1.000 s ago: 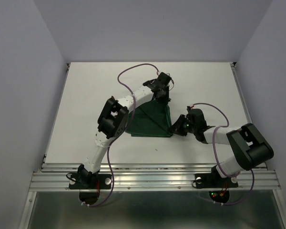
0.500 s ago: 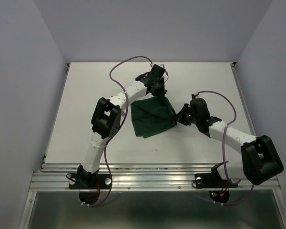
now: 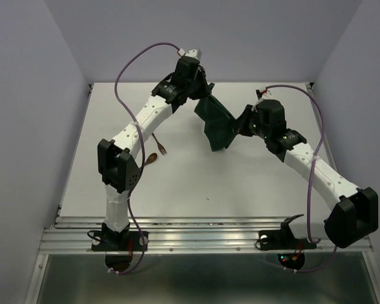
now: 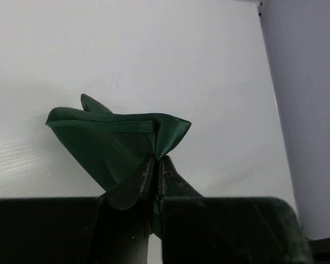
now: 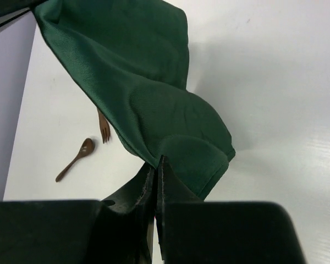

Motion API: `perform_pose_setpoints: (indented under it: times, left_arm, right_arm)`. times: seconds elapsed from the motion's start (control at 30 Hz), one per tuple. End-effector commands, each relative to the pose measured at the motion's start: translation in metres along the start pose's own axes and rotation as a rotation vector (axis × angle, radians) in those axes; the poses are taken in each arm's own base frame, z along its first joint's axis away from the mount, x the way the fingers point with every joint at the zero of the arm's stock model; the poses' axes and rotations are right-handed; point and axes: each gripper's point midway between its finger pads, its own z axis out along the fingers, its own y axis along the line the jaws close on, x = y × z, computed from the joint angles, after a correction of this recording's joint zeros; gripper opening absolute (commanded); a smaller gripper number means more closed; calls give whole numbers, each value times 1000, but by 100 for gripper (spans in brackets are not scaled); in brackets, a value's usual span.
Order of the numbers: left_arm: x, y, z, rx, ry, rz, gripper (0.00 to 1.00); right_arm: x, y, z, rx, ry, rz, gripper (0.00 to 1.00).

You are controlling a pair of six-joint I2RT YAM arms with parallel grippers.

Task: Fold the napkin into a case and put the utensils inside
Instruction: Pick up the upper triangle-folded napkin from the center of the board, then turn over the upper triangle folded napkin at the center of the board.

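The dark green napkin hangs in the air above the far middle of the table, stretched between both grippers. My left gripper is shut on its upper left corner. My right gripper is shut on its right edge, and the cloth sags in folds from there. The wooden spoon and fork lie on the table to the left, beneath the left arm. They also show in the right wrist view, the spoon lying whole and the fork partly behind the cloth.
The white table is walled by pale panels at the back and both sides. A metal rail runs along the near edge between the arm bases. Purple cables loop above both arms.
Both arms have lifted the napkin off the table and carried it toward the far side. The right gripper closed on the cloth's edge. The spoon and fork, hidden before, now lie uncovered.
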Motion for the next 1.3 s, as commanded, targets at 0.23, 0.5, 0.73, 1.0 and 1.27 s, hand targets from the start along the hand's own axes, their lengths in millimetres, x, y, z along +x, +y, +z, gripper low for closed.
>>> perform_pose_setpoints:
  times: [0.23, 0.5, 0.73, 1.0, 1.27]
  left_arm:
    - [-82, -8, -63, 51, -226, -37, 0]
    - [-95, 6, -70, 0, -268, -34, 0]
    - [-83, 0, -44, 54, -218, -36, 0]
    - [-82, -65, 15, 306, -186, -13, 0]
    - [-47, -146, 43, 699, -186, -12, 0]
  right_arm:
    - [9, 71, -3, -190, 101, -160, 1]
    - [-4, 73, 3, -126, 39, -181, 1]
    - [-30, 30, 9, 108, -48, -271, 1]
    - [-89, -44, -13, 387, -168, -305, 1]
    - [-124, -78, -53, 619, -256, -356, 1]
